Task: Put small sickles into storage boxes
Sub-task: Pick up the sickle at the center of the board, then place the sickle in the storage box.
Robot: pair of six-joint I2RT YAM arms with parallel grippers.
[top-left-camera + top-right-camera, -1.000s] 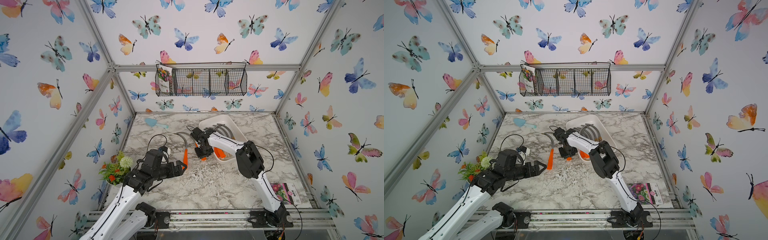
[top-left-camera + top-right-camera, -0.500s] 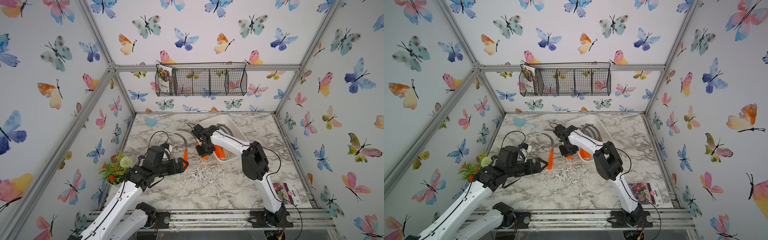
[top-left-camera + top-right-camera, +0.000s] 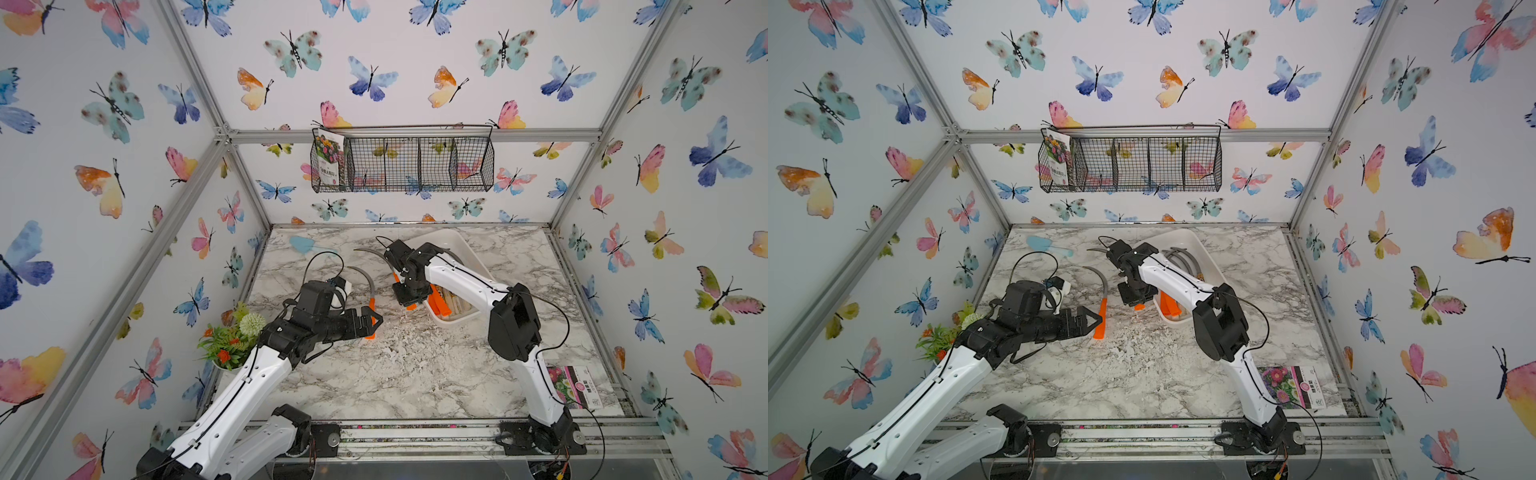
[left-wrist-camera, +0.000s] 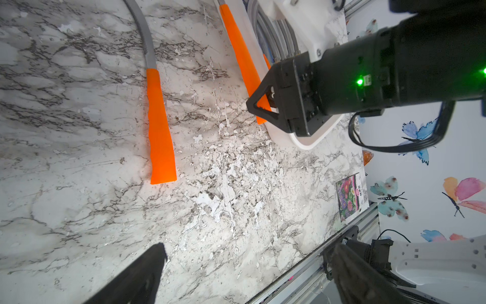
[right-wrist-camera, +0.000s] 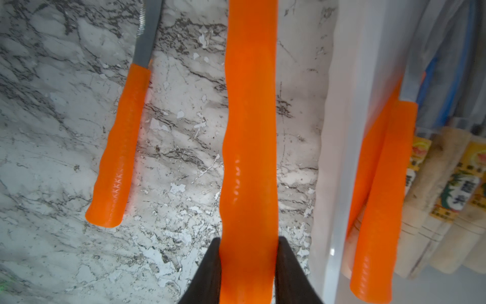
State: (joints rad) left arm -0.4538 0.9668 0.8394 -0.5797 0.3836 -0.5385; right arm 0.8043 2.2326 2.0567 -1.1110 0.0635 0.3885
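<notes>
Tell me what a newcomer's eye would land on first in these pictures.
The butterfly wallpaper covering every wall of the cell hits first. Next come the bright orange handles: the right gripper is shut on one orange-handled sickle just beside the white tray, and another sickle lies on the marble table by the open left gripper.

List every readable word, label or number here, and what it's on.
No full text is legible.
Upright seed packet in wire basket: characters under the flower photo, too small.
Flat seed packet on table: pink badge and print, too small.
Labels on wooden handles in white tray: yellow-green, characters blurred.
Orange handle lying on the table: embossed "KKKK"-like row, maybe only grip texture.
</notes>
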